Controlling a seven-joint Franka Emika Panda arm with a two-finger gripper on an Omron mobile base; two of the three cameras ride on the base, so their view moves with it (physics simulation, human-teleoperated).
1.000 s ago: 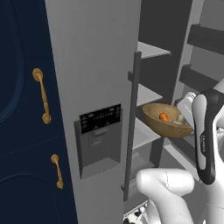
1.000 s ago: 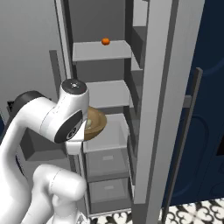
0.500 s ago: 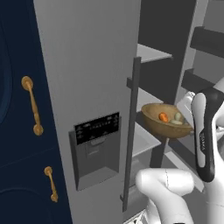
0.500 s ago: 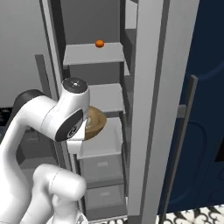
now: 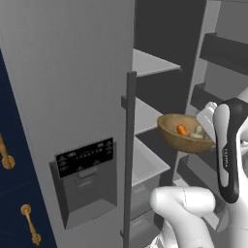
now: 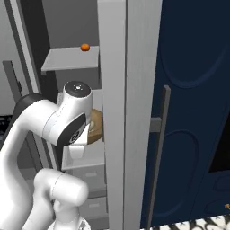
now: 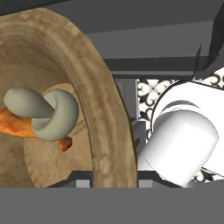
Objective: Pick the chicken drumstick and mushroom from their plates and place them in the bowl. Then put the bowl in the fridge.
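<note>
The brown wooden bowl [image 5: 183, 139] hangs tilted in front of the open fridge [image 5: 72, 87], level with its middle shelf. My gripper [image 5: 207, 137] is shut on the bowl's right rim, partly hidden behind my forearm. Inside the bowl lie the orange-brown chicken drumstick [image 5: 181, 129] and the pale mushroom [image 5: 197, 130]. Close up in the hand view, the thick bowl rim [image 7: 101, 100] curves past the mushroom [image 7: 48, 111], which rests on the drumstick [image 7: 15, 124]. In the right base view a slice of the bowl [image 6: 95, 128] peeks out between my arm and the door edge. The plates are out of view.
Grey fridge shelves [image 5: 151, 64] and drawers [image 6: 90, 175] lie behind the bowl. A small orange fruit [image 6: 85, 47] sits on an upper shelf. The fridge door with its black dispenser panel [image 5: 85, 156] and bar handle [image 5: 130, 155] stands at left. Navy cabinets [image 6: 193, 112] flank the fridge.
The whole picture has shifted as the base drove; the fridge door now looms larger and nearer in both base views. The bowl stays in my grip, at the same height.
</note>
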